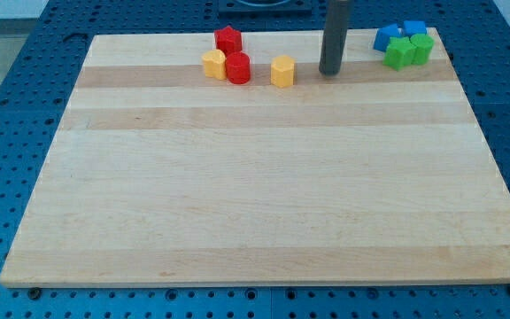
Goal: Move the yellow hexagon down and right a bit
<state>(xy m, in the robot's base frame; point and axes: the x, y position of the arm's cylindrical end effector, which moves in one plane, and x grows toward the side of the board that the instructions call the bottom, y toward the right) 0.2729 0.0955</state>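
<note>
The yellow hexagon (282,71) lies near the view's top, a little right of centre, on the wooden board (264,195). My tip (329,73) rests on the board just to the hexagon's right, at about the same height in the view, with a small gap between them. The dark rod rises straight up out of the view's top. A red round block (238,68) lies to the hexagon's left, apart from it.
A second yellow block (213,64) touches the red round block's left side. Another red block (228,39) sits above them. At the top right, two blue blocks (386,37) (414,29) and two green blocks (398,53) (421,48) cluster near the board's corner.
</note>
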